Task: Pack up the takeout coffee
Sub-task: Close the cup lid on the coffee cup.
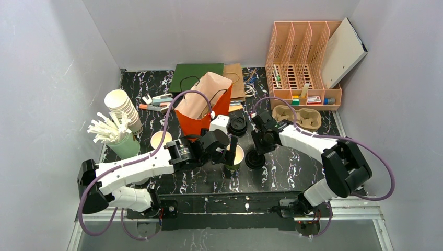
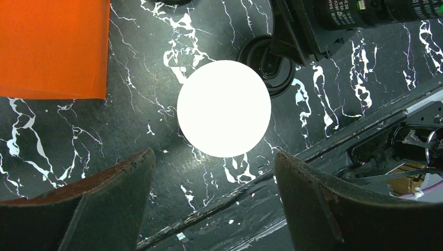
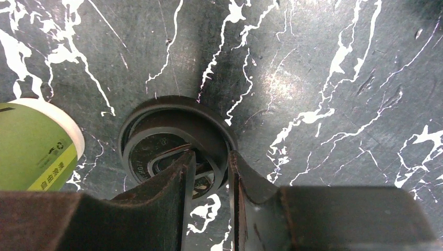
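The takeout coffee (image 1: pixel 237 125), a dark cup with a round black lid, stands just right of the orange paper bag (image 1: pixel 201 112). In front of it is a lidless green cup (image 1: pixel 233 157) whose bright inside fills the middle of the left wrist view (image 2: pixel 223 108). My left gripper (image 2: pixel 214 154) hangs over this cup's near side with its fingers spread wide, touching nothing. A loose black lid (image 3: pixel 175 141) lies flat on the table to the cup's right. My right gripper (image 3: pixel 211 154) pinches its rim, one finger inside and one outside.
A second lidless cup (image 1: pixel 159 140) stands left of the bag. At the back left are a stack of white cups (image 1: pixel 124 107) and a green holder of stirrers (image 1: pixel 117 137). A cardboard cup carrier (image 1: pixel 298 116) and a pink file rack (image 1: pixel 303 63) are at the back right.
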`<state>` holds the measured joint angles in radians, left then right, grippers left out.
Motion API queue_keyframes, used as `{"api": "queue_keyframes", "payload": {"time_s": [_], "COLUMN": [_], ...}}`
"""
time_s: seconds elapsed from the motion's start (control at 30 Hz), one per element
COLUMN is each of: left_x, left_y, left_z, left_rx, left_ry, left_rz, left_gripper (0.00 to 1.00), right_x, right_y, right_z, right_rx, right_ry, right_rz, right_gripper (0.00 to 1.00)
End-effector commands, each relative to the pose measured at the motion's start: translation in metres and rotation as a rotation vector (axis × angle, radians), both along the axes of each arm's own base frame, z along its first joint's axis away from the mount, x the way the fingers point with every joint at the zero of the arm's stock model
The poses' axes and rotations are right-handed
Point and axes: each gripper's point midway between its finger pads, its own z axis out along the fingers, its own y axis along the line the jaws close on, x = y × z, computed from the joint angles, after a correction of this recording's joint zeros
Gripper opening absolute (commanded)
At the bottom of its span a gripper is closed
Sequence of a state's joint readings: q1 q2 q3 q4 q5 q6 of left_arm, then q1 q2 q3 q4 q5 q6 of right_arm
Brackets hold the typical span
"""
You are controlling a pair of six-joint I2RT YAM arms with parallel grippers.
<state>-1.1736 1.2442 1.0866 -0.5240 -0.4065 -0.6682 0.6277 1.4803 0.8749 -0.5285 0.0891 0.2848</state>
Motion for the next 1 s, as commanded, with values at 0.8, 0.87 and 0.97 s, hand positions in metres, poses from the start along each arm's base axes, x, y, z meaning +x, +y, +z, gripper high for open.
{"api": "queue_keyframes", "payload": {"time_s": [0.8, 0.87, 0.97], "left_x": [0.008, 0.011, 0.015], "left_y": [0.018, 0.022, 0.027], "left_z": [0.023, 0.024, 0.026], "left_rx": [-0.059, -0.081, -0.112], "left_ry": [-0.002, 0.012, 0.027], "left_rz": [0.102, 0.116, 0.133], "left_gripper": [0.8, 0.8, 0.79], "right_x": [0.005, 0.004, -0.001], "right_y": [0.021, 0.024, 0.031], "right_z": [0.148, 0.159, 0.166], "right_rx": [0.214, 0.224, 0.225], "right_ry": [-0.201, -0.21, -0.203], "right_rz": [0.069, 0.083, 0.109], "right_gripper": [0.1, 0.1, 0.09]}}
